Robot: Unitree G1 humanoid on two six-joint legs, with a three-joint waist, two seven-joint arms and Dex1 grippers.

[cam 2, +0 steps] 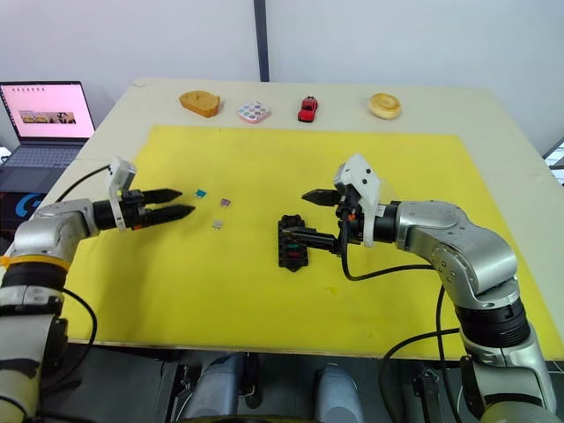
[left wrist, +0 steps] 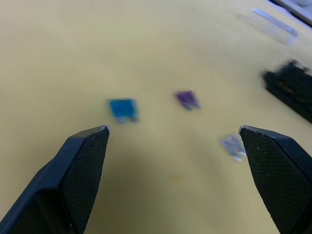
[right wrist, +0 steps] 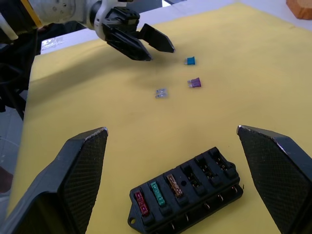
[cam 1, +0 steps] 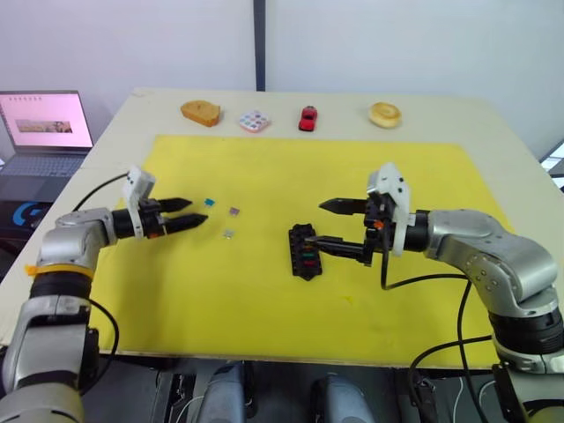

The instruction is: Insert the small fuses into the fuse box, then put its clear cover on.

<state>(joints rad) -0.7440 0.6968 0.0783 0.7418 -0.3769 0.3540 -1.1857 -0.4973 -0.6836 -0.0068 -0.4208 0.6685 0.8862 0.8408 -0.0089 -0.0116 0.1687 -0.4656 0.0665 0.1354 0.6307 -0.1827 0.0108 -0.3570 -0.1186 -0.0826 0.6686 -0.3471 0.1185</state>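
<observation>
Fingers of the right gripper [cam 1: 337,223] are spread wide, holding nothing, hovering above the fuse box [cam 1: 306,251] at the yellow mat's [cam 1: 264,308] centre. Red, green and amber fuses [right wrist: 158,193] sit in its slots. Left gripper [cam 1: 189,212], fingers parted and empty, points at teal [cam 1: 210,202], purple [cam 1: 233,211] and grey [cam 1: 228,233] fuses lying loose just right of it.

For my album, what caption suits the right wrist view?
Open right gripper above a fuse box holding three fuses, three more loose beyond.

3 fuses [left wrist: 122,108] between spread fingers [left wrist: 83,170]
</observation>
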